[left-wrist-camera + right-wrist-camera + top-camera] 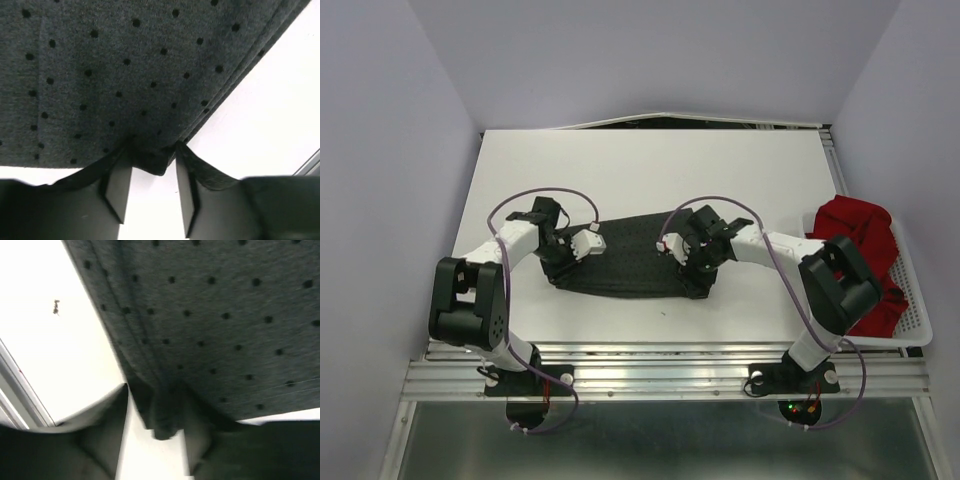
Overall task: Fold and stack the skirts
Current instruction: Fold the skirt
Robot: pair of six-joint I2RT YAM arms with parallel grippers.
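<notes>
While both arms reach in from the near edge, my left tool [154,149] and right tool [156,395] each stand half parted, an end of the dotted grey skirt [625,262] lying loose between the fingers. It lies flat in layers on the tabletop [620,170]. Off right, the red skirt [855,240] sits heaped in a white basket [918,322]. This fold looks done; next I should lift clear without dragging cloth, then fold the grey one further.

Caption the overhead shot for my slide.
Left claw and right claw at opposite ends of the dotted charcoal skirt; red skirt in the white basket.
</notes>
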